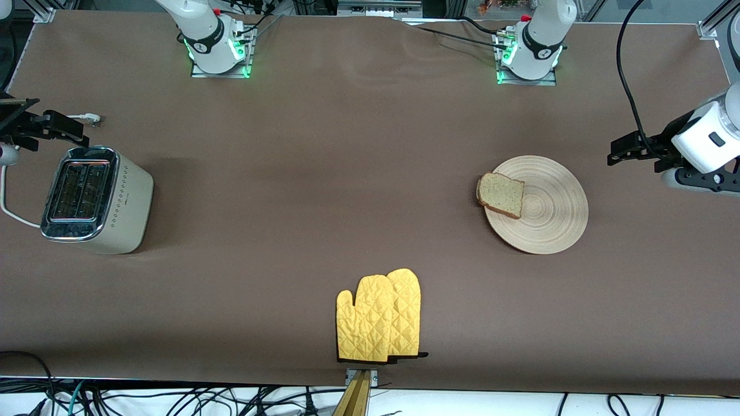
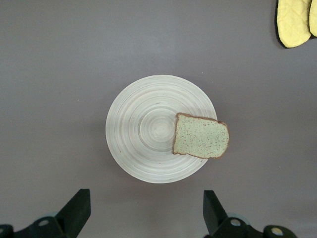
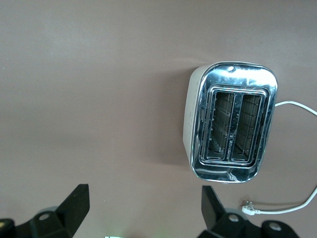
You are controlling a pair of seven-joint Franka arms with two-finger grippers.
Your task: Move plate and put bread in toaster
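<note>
Nowhere legible writing (toaster (image 1: 95, 199) unbranded)

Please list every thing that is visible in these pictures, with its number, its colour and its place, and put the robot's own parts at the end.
plate: one, light tan wood, toward the left arm's end of the table.
bread: one slice, speckled tan-brown, on the plate's rim, overhanging it.
toaster: one, cream with chrome top, slots empty, toward the right arm's end.
cord: one, white, beside the toaster, unplugged.
oven mitts: two, yellow, overlapping, nearest the front camera.
left gripper: open, beside the plate, waiting.
right gripper: open, near the toaster, waiting.
</note>
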